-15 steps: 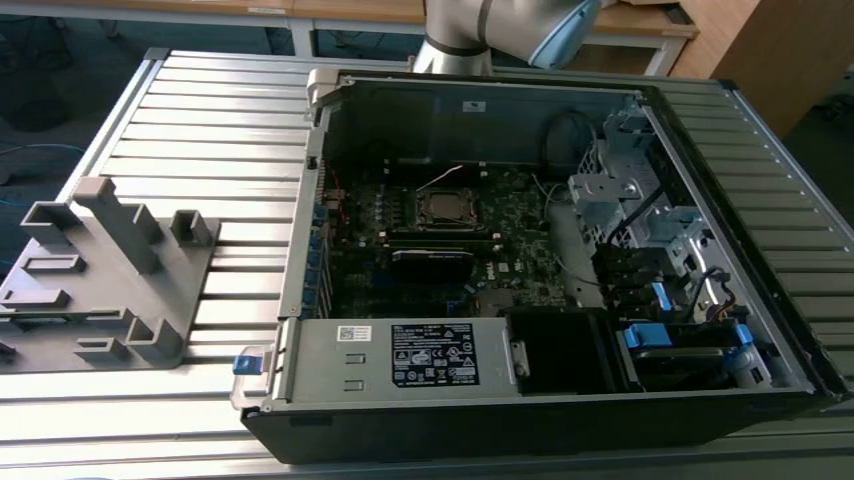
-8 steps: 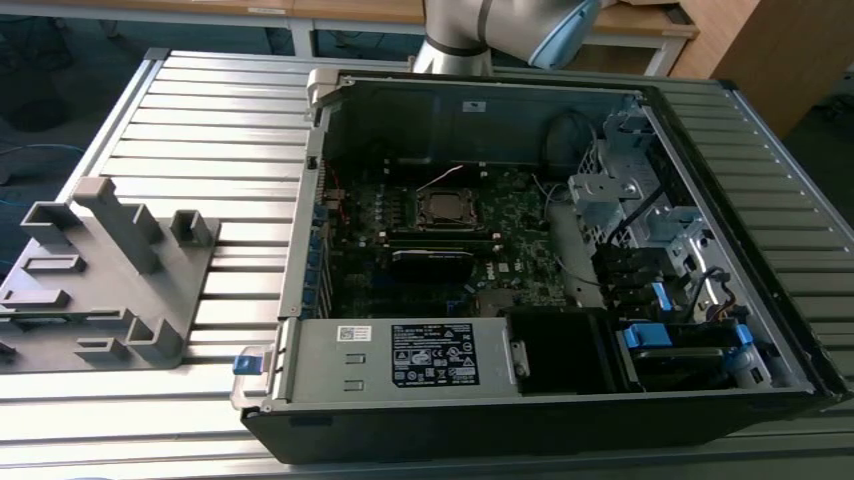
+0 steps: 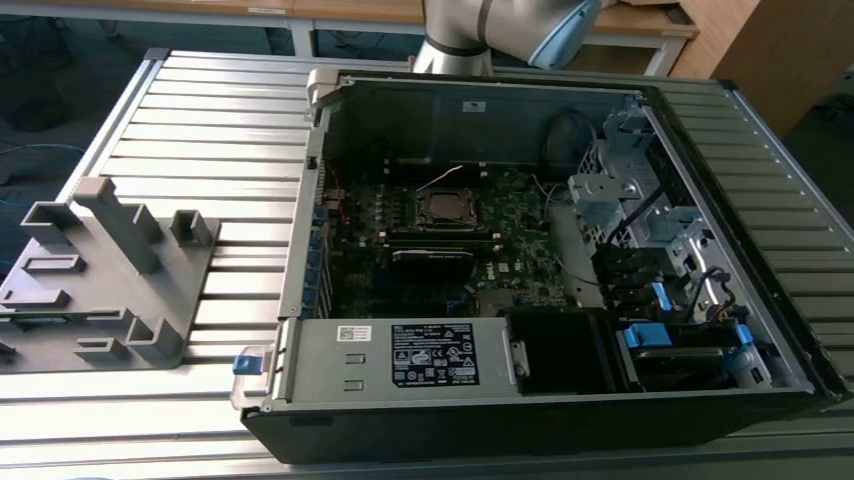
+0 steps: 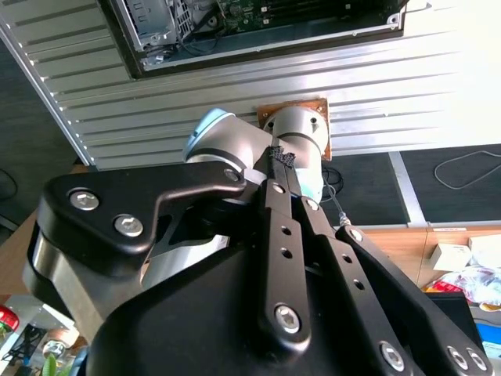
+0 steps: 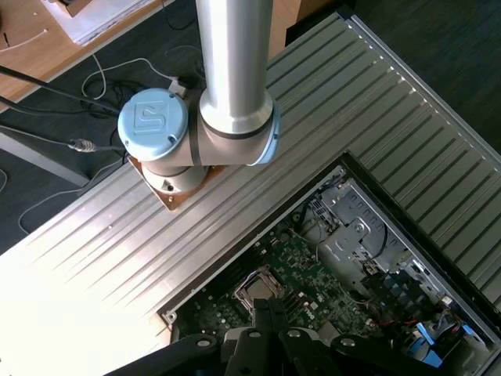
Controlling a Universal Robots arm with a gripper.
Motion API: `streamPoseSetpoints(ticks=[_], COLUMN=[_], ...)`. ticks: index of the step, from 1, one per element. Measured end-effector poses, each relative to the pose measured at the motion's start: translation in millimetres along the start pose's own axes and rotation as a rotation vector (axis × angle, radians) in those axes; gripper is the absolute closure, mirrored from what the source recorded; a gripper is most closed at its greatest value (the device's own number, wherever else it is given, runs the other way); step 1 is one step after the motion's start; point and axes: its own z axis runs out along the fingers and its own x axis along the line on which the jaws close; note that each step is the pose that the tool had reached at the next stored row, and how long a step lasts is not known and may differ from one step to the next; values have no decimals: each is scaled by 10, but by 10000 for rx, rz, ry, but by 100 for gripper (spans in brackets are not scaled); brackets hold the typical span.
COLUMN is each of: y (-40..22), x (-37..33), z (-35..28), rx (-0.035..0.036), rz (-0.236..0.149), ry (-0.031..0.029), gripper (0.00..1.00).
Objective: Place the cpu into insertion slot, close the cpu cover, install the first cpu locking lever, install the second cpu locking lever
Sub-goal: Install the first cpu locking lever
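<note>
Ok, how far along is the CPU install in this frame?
Seemingly done: the grey-brown square chip lies in the silver-rimmed black socket, the thin silver metal frame apparently flat around it. In hand: the black gripper hangs high over the open computer case, touching nothing. Left: whether that frame is latched down cannot be told.

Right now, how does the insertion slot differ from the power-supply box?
Size: the insertion slot is a small square; the power-supply box is a far larger oblong. Look: the slot is dark with a silver metal rim; the box is plain grey with a printed label. Place: the slot sits on the motherboard; the box sits by the case wall nearest the exterior camera. Both lie inside the open computer case.
</note>
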Motion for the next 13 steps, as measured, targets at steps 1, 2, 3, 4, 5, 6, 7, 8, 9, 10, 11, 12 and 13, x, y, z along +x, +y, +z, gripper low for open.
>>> streamPoseSetpoints(ticks=[1,2,3,4,5,6,7,8,9,10,11,12,13], y=[-1,-3,-3,-3,-3,-3,-3,-3,-3,-4,-4,-6,-7], x=[0,0,0,0,0,0,0,0,0,0,1,1,1], z=[4,7,7,7,7,7,7,7,9,12,16,20,22], rx=[1,-1,-1,-1,0,0,-1,0,-2,-1,1,0,-3], rz=[0,0,0,0,0,0,0,0,0,0,0,0,0], ry=[0,0,0,0,0,0,0,0,0,0,0,0,0], gripper=[89,89,89,89,89,89,89,89,89,89,89,89,89])
